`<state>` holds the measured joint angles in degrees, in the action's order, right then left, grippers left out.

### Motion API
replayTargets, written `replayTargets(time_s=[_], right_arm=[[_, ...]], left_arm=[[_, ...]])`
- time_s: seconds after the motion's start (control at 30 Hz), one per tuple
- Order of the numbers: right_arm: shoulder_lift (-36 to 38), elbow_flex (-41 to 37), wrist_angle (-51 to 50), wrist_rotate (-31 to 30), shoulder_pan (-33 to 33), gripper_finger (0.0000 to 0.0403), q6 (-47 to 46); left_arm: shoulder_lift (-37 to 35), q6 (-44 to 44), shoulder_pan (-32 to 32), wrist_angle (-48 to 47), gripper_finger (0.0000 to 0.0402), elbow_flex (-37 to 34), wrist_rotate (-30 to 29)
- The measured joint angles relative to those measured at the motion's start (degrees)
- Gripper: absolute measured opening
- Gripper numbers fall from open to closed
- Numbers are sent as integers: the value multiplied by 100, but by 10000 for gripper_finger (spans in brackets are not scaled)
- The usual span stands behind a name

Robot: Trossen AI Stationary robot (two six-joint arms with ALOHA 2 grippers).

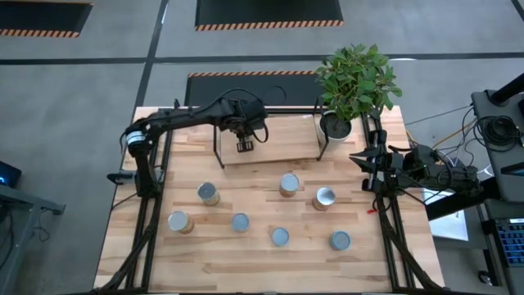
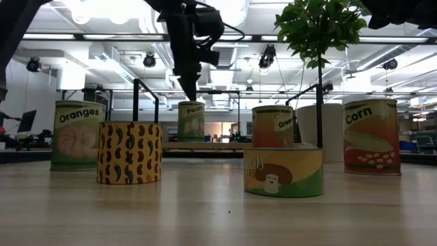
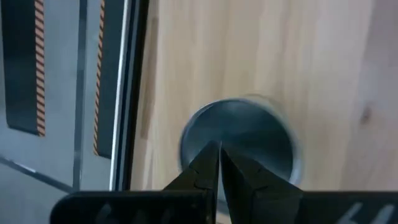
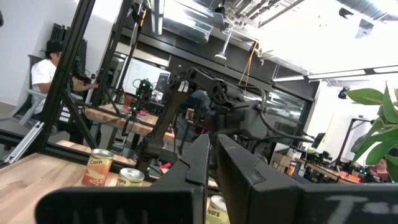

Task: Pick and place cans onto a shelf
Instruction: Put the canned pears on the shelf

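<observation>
My left gripper (image 1: 244,146) hangs shut over the shelf (image 1: 282,149), a light wooden board in black bars at the table's back. Its fingertips (image 3: 219,149) meet just above the silvery top of a can (image 3: 249,134). That can (image 2: 192,121) stands upright on the board and is not gripped. Several more cans stand on the tabletop in front of the shelf, among them one (image 1: 208,192) at the left, one (image 1: 289,184) in the middle and one (image 1: 340,240) near the front. My right gripper (image 1: 360,170) waits shut at the table's right edge, holding nothing.
A leafy plant in a white pot (image 1: 336,124) stands at the shelf's right end. Black arm frames run along both table sides. In the right wrist view a person sits at a desk (image 4: 46,74) in the room beyond.
</observation>
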<state>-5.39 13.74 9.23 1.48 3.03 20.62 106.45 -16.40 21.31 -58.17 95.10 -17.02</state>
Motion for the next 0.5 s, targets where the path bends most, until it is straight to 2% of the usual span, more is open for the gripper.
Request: replayTargets(time_s=[0.33,0.5], right_arm=[[0,0,-2,0,0,22,-2],[0,0,-2,0,0,22,-2]], left_arm=[[0,-10,233,-2,0,-172,-11],[-9,-47,282,-33,0,-290,-594]])
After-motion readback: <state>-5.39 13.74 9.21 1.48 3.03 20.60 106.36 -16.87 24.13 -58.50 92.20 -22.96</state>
